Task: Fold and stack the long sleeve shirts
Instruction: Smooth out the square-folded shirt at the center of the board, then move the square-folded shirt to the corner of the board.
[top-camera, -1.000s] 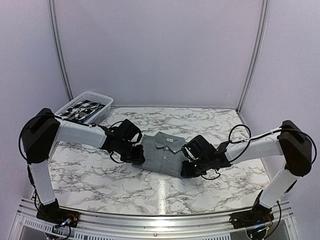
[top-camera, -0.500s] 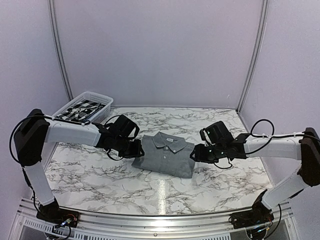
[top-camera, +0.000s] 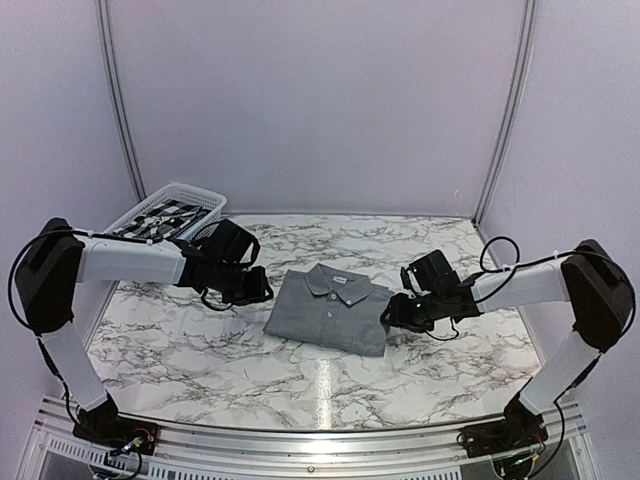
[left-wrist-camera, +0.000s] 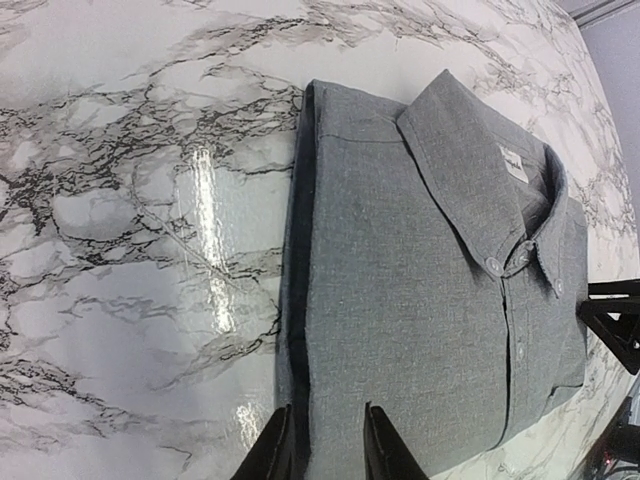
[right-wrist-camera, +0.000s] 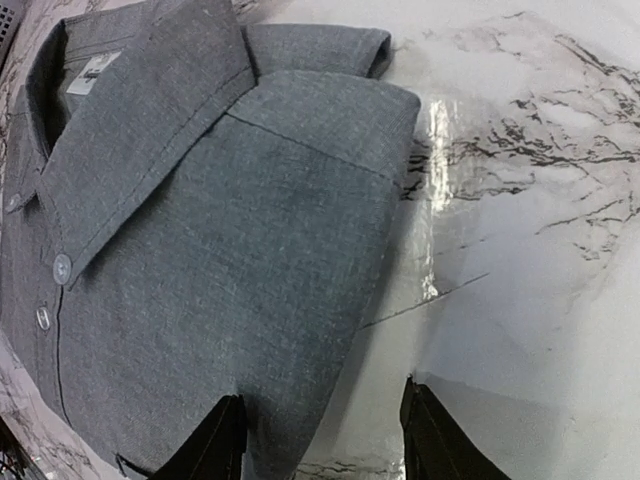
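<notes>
Marbled white desk (top-camera: 200, 350) inside a pale-walled enclosure forms the work area; both arms reach in from the near edge.

**Position of the work item.** One grey long sleeve shirt (top-camera: 330, 310) lies at the centre of the desk. It is folded into a compact rectangle, button front up, with the collar (top-camera: 338, 283) toward the far side. No sleeve hangs out. The wrist views show both side edges turned under and lying flat.

**Pincer state.**
- Left pincer (top-camera: 262, 287): sits just beside the shirt's left edge. Its fingers (left-wrist-camera: 275, 455) stand a narrow gap apart, with no cloth clamped between them.
- Right pincer (top-camera: 390, 315): sits at the shirt's right edge. Its jaws are spread wide and hold nothing, and the cloth below them rests on the desk.

**Other items.** A white basket (top-camera: 165, 195) stands at the far left corner and holds black-and-white checked fabric (top-camera: 160, 220). Whether this fabric is another shirt cannot be determined from the views.

**Task progress.** Folding of the grey shirt appears complete. Stacking appears outstanding: the shirt lies alone on the desk, with no other garment under or on it. If the basket holds a further shirt, that one probably has to be taken out, folded and placed with the grey one. No stack is visible on the desk.
</notes>
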